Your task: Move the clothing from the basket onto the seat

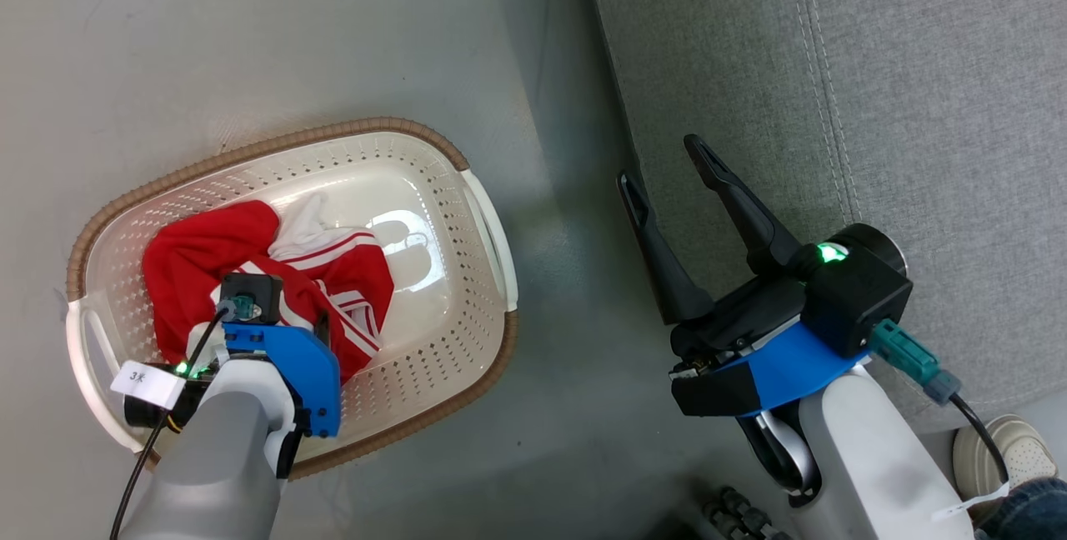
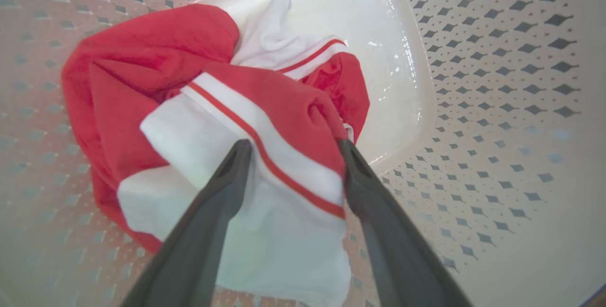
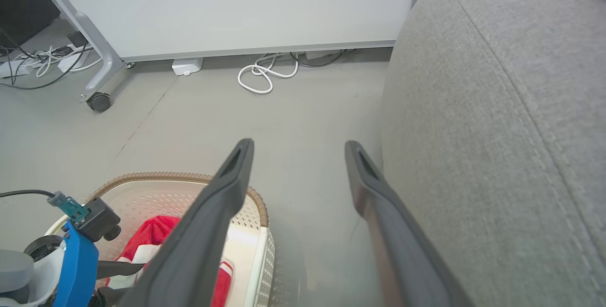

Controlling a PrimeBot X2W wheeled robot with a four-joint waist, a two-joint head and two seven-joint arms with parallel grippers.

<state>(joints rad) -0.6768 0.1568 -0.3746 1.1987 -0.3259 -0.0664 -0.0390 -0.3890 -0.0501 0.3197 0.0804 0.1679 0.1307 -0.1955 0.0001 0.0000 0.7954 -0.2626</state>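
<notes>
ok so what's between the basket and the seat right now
A strip of bare grey floor lies between the basket and the seat, clear in the head view. The open right gripper hangs above the seat's near edge, holding nothing.

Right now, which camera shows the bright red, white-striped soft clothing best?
Left wrist view: the red, white-striped clothing lies close up between open jaws. Head view: the left arm covers part. Right wrist view: a small red patch.
</notes>
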